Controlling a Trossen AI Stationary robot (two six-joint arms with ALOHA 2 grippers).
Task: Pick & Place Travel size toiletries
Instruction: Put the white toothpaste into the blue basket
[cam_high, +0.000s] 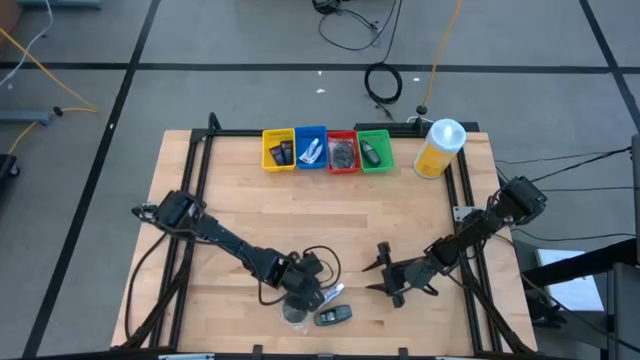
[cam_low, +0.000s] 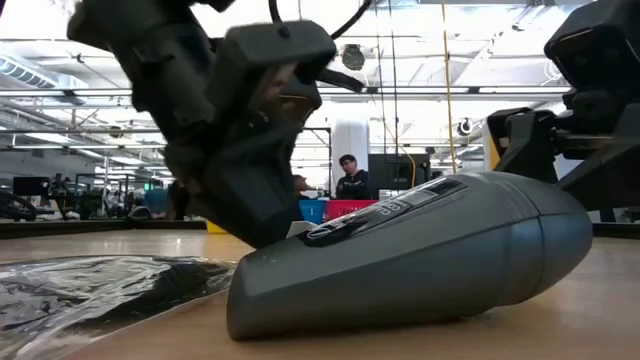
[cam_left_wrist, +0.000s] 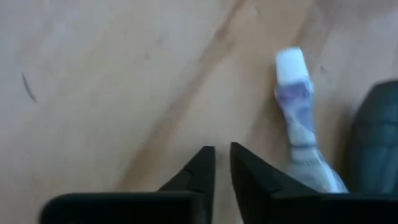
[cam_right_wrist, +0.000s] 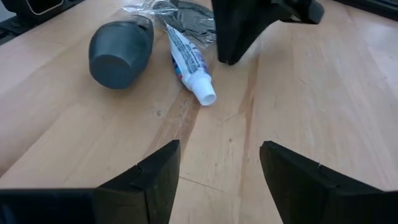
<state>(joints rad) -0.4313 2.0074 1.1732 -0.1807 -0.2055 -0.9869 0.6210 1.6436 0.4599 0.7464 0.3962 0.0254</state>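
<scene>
The left gripper (cam_left_wrist: 222, 171) is down low at the near edge of the tabletop (cam_high: 330, 215), fingers pinched to a thin slit with only bare wood showing between them, so it's got nothing in it. Just beside it lies a small white-capped toothpaste tube (cam_right_wrist: 189, 62), close to the fingers but not between them. On the far side of that tube sits a dark grey oblong bottle (cam_low: 420, 255) lying on its side, and a crinkly clear-wrapped packet (cam_low: 90, 285) with something dark inside rests flat right by the same cluster, close under the left gripper. The right gripper (cam_right_wrist: 217, 180) hangs a bit off to the right of all this, fingers spread wide and empty, pointed toward the tube and bottle. Further out, along the back edge, there's a row of four small trays, yellow (cam_high: 278, 150), blue (cam_high: 311, 149), red (cam_high: 343, 152) and green (cam_high: 374, 151), each with a small item or two inside, and a big yellow bottle (cam_high: 438, 148) with a white cap stands just right of them.
</scene>
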